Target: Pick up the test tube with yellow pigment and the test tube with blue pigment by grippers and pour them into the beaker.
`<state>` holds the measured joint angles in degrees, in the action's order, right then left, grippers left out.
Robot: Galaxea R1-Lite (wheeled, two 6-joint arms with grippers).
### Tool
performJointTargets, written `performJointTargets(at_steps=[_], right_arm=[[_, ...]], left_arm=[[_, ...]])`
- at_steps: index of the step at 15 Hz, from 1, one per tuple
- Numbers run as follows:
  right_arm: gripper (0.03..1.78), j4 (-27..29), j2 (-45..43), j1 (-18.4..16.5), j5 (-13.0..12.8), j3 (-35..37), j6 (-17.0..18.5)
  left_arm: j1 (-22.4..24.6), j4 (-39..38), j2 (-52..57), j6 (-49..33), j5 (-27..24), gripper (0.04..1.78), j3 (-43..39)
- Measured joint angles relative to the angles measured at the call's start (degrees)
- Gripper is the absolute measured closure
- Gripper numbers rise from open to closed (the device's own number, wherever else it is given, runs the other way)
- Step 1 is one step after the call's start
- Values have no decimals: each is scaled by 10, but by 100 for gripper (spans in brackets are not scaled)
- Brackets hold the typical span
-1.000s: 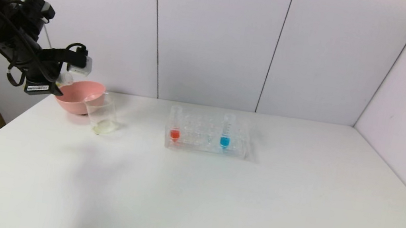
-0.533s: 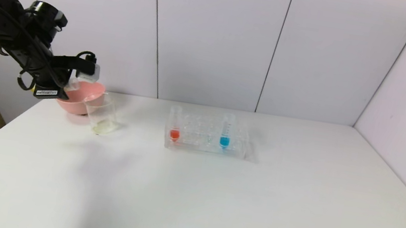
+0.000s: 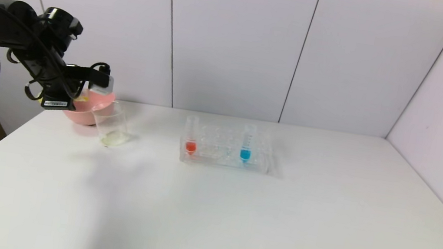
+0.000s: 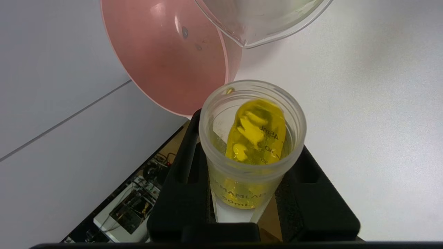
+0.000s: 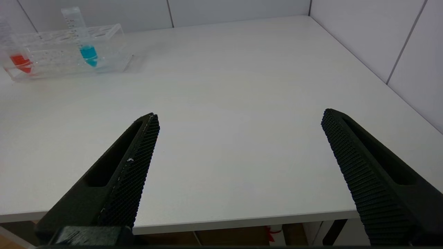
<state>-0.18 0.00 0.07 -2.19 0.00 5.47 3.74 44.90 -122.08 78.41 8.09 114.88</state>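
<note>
My left gripper (image 3: 82, 95) hangs at the table's far left, over the pink bowl and just left of the beaker (image 3: 110, 124). In the left wrist view it (image 4: 250, 145) is shut on the test tube with yellow pigment (image 4: 254, 133), which is tilted, its open mouth towards the beaker's rim (image 4: 263, 24). The beaker holds a thin pale yellowish layer at the bottom. The test tube with blue pigment (image 3: 247, 142) stands upright in the clear rack; it also shows in the right wrist view (image 5: 85, 43). My right gripper (image 5: 240, 114) is open and empty over the table's near edge.
A pink bowl (image 3: 76, 113) sits behind and left of the beaker, also in the left wrist view (image 4: 166, 52). The clear rack (image 3: 222, 160) in mid-table also holds a tube with red-orange liquid (image 3: 191, 135). White wall panels stand behind and to the right.
My left gripper has moved slightly right and down with the yellow tube, still over the pink bowl, next to the beaker. Nothing else has moved.
</note>
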Motion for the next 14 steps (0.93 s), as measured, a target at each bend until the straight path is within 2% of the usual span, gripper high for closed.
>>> performJointTargets(at_steps=[14], right_arm=[[10,0,0,0,0,0,0]], left_arm=[[-23,-6,-4,0,74,129,0]])
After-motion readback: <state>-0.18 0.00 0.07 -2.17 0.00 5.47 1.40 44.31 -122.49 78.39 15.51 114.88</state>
